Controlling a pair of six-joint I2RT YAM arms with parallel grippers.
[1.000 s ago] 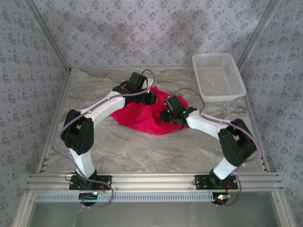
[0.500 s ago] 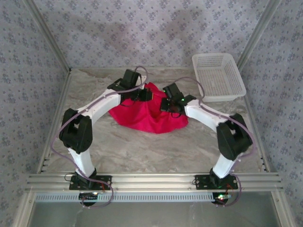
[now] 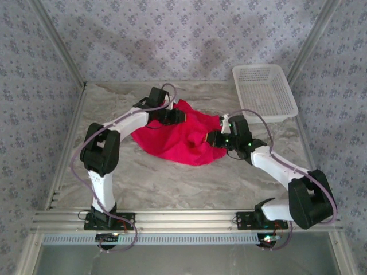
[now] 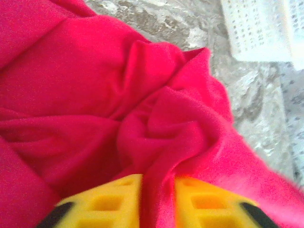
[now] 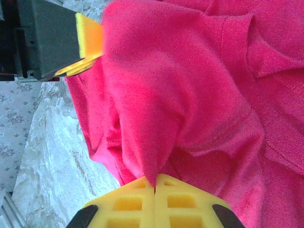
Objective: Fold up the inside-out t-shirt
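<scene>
Right pincer (image 5: 154, 184) shifted rightward | clamps t-shirt (image 3: 178, 143) fold | left pincer (image 4: 157, 192) straddles it

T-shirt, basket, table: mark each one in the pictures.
t-shirt (image 3: 172, 143), top view, crumpled middle of the red cloth.
basket (image 3: 264, 91), top view, bare mesh floor.
table (image 3: 172, 183), top view, bare marbled surface in front of the cloth.

The inside-out t-shirt (image 3: 175, 143), plain bright red and soft, lay in a crumpled heap on the worktop (image 3: 172, 183), bunched between the two claws. One fold ran between the parted fingers of the left claw (image 4: 157, 192). Another ridge of cloth, beside a stitched hem, was pinched in the closed right claw (image 5: 155, 186).
</scene>
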